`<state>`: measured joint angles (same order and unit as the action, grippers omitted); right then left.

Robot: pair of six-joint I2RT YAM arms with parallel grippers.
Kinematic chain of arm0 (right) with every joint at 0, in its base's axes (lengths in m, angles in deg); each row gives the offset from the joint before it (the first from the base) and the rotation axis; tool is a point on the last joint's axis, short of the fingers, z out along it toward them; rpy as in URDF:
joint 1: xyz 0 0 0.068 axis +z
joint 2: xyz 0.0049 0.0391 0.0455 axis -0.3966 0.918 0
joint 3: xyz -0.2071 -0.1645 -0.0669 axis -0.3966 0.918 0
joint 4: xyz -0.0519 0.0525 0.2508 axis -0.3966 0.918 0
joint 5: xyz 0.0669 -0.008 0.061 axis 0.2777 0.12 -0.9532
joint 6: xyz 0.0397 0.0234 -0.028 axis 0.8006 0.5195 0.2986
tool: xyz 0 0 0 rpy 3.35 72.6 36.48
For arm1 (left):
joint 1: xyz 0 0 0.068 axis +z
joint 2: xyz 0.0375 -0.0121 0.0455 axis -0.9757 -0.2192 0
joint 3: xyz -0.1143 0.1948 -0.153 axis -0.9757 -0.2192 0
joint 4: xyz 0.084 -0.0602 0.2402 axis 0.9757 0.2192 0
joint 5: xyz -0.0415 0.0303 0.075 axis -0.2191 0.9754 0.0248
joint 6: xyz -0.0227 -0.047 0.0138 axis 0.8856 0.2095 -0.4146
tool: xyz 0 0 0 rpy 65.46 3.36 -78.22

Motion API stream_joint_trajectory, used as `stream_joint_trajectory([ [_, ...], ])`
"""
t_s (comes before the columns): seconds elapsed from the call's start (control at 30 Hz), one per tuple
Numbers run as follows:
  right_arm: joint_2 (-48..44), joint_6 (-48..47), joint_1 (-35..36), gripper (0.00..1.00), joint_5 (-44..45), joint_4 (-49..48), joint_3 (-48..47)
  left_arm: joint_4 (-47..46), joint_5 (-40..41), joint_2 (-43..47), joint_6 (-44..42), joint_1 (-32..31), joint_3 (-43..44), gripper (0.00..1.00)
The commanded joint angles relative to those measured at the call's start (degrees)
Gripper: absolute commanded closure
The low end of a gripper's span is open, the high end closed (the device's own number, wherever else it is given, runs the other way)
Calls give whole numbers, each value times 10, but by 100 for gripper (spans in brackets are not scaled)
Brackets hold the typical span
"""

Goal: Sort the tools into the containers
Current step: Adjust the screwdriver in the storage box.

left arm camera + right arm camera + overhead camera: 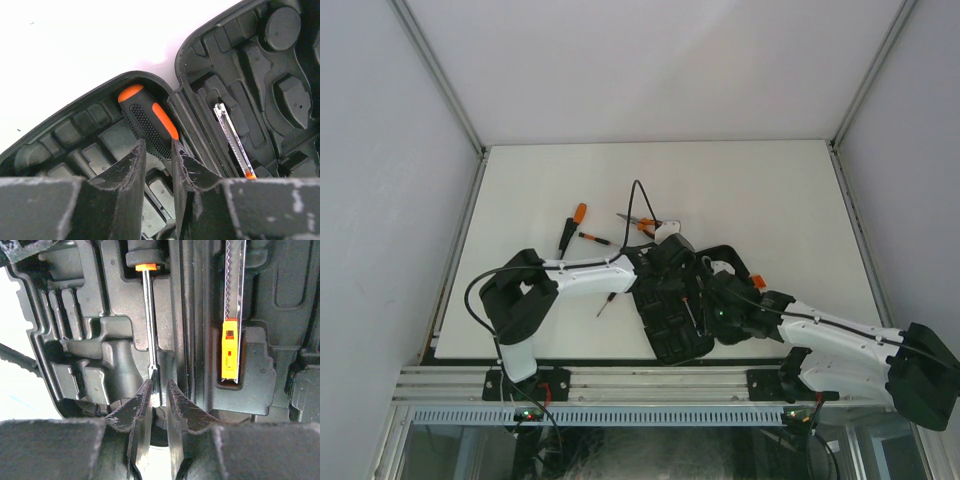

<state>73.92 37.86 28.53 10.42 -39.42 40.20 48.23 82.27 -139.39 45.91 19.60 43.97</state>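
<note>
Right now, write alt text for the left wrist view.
The left claw straddles the orange-and-black handle of a screwdriver lying in one half of an open black case. A utility knife sits in the other half; white table lies beyond.

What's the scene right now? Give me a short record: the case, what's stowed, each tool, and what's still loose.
container: case open on table
stowed: thick screwdriver in one half; orange-ended blade in the other
left tool: flanks thick screwdriver's handle, grip unclear
right tool: jaws narrowly apart at its shaft tip
loose: pliers, orange-handled driver, thin driver, small driver
</note>
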Motion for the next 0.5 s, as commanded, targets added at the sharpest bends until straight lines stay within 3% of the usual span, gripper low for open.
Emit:
stream_joint_trajectory([
  [0.0, 10, -2, 2, 85, 3, -19, -1, -1, 4, -18, 5, 2, 16, 73],
  [0.2, 27, 3, 2, 89, 7, -18, -2, -2, 3, -17, 4, 2, 11, 73],
  [0.47, 41, 46, 2, 100, 49, 70, -13, -5, -7, -24, -1, 2, 6, 78],
])
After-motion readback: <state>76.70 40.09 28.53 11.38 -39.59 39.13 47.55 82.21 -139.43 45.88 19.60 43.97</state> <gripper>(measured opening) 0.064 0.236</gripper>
